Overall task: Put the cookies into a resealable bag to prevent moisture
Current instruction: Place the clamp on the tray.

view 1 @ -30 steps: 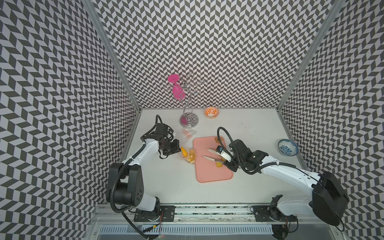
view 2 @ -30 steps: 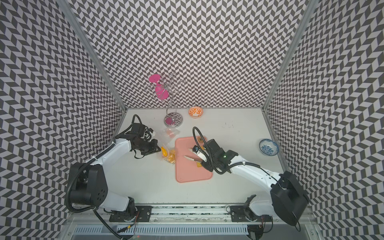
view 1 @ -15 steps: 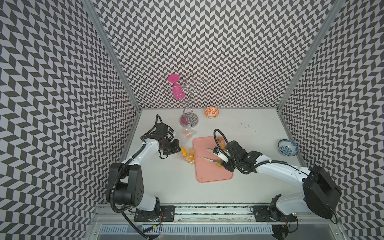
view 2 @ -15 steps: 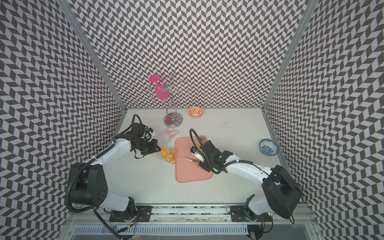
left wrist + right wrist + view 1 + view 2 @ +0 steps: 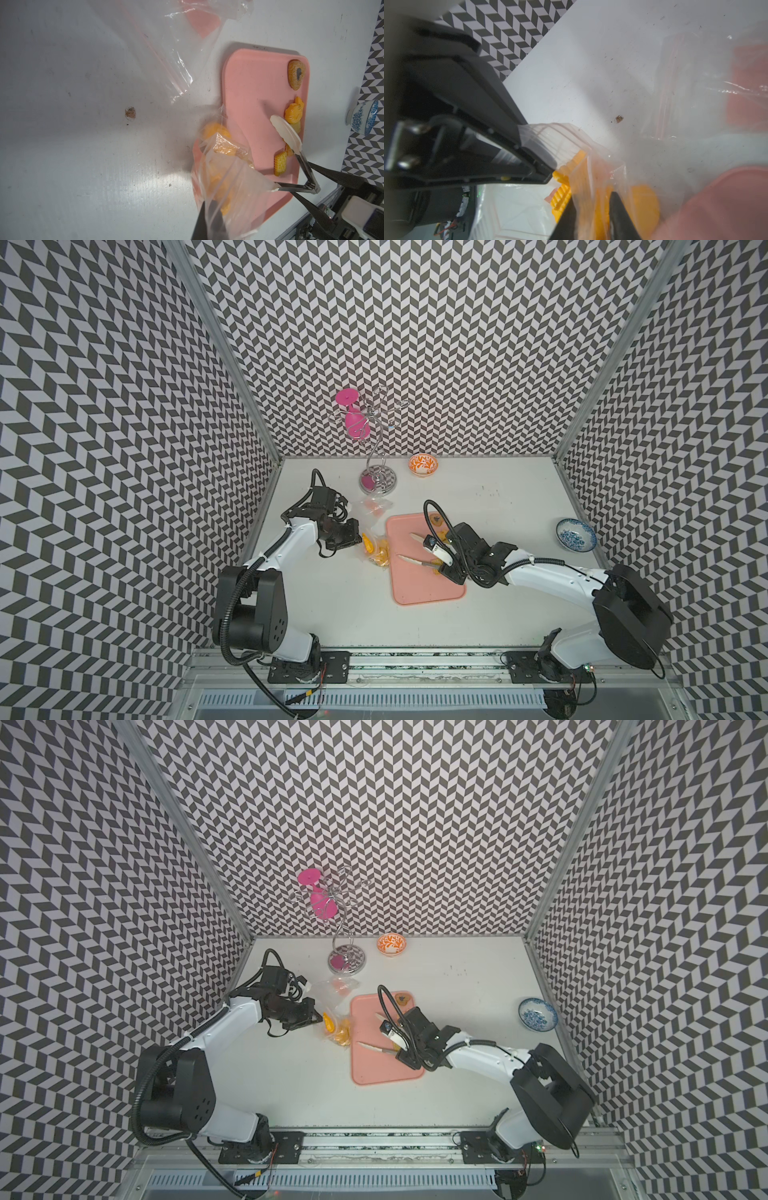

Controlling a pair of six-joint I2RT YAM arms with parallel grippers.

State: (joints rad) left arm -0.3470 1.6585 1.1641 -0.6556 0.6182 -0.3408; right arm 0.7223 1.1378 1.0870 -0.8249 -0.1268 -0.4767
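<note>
In both top views: set high above the near rail, aimed steeply down toward the far wall, far enough back to take in the whole white table (image 5: pixel 353 614) and both arms; nearly identical framing, shifted slightly sideways.

Left wrist view: close above the table's left part, facing right across the clear bag (image 5: pixel 226 172), the pink tray (image 5: pixel 249 87) and the tongs (image 5: pixel 286 133) to the blue-patterned bowl (image 5: pixel 362 118) by the right wall; shares all four with both top views.

Right wrist view: very close and low at the tray's left edge, facing left past the bag to the left gripper (image 5: pixel 548 173) and left wall, foreground blurred; shares bag, tray edge and a brown speck (image 5: pixel 619 118) with the left wrist view.
</note>
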